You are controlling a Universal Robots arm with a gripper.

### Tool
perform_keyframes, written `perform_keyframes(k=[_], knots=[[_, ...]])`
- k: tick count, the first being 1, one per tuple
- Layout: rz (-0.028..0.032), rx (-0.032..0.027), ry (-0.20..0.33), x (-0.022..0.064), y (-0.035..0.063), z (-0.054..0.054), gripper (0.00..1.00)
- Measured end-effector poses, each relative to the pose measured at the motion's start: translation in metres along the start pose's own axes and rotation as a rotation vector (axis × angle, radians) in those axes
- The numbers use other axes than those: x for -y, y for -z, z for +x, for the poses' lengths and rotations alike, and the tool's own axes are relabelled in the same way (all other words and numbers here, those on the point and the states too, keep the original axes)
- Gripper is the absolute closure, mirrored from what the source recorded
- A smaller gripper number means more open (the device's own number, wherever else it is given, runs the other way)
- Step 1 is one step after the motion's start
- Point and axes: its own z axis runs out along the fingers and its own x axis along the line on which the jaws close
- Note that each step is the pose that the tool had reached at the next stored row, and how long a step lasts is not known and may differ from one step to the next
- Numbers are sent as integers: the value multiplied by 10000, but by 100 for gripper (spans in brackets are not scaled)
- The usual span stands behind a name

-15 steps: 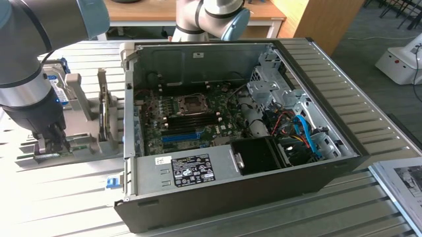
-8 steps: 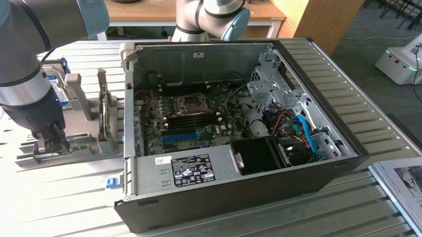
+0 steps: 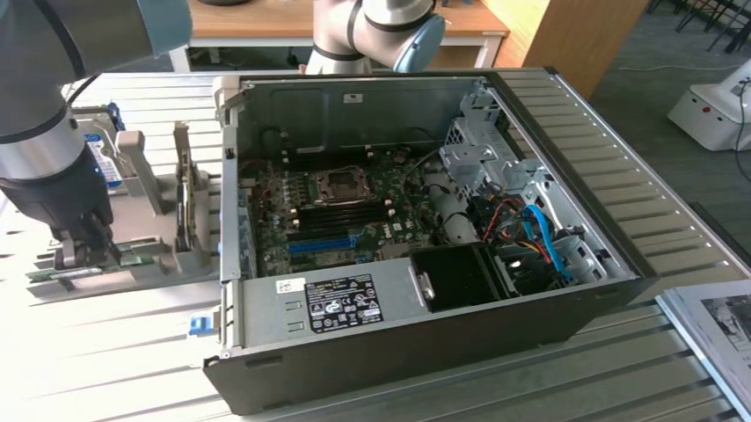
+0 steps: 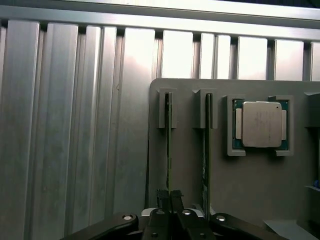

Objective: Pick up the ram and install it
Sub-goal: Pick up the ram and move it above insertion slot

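Note:
The ram is a thin green stick seen edge-on, standing in a slot of the grey holder. My gripper is straight over it, its dark fingers shut on the stick's top edge. A second ram stick stands in the neighbouring slot, just beside the fingers. On the exterior view's left, my gripper is low at the holder on the table. The open computer case lies to its right, with the motherboard's black slots bare.
A processor chip sits in a pocket of the holder beyond the sticks. A taller card stands upright in the holder between my arm and the case wall. A blue slot strip lies below the black slots. The table is ribbed metal.

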Motion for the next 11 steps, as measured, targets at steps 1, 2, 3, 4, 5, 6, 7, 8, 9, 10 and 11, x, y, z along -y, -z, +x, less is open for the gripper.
perform_keyframes(k=[1, 2, 3, 4, 5, 6, 7, 8, 9, 10, 11], knots=[[0, 1, 0, -1, 38, -1, 89], [0, 1, 0, -2, 58, -1, 89], [-1, 0, -1, -3, 91, -2, 89], [-1, 0, 0, -4, 101, -2, 89], [0, 0, -1, -4, 110, -2, 89], [-1, 0, -1, -5, 120, -3, 89], [-2, 0, 0, -5, 132, -3, 89], [-2, 0, 0, -5, 142, -3, 89], [-2, 0, 0, -5, 153, -4, 89], [-2, 0, -1, -6, 164, -4, 89], [-2, 0, 0, -6, 176, -4, 89]])
